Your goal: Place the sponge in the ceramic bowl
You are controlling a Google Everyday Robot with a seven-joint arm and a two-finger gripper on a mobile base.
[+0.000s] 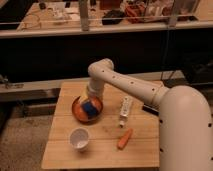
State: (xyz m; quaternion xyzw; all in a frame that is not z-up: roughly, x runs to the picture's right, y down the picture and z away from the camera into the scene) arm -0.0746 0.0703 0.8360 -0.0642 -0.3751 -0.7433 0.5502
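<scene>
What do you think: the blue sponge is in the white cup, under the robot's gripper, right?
No. The camera view shows the sponge in the ceramic bowl, not the white cup, under the gripper.

Table (pixel 60 150), bowl (pixel 75 111), cup (pixel 79 138), carrot (pixel 125 138), bar (pixel 125 111), end effector (pixel 91 99) over bowl

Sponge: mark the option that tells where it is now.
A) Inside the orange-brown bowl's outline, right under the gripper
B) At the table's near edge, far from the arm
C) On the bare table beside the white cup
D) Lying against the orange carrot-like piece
A: the blue sponge shows within the rim of the ceramic bowl, directly below the gripper and apart from the white cup.
</scene>
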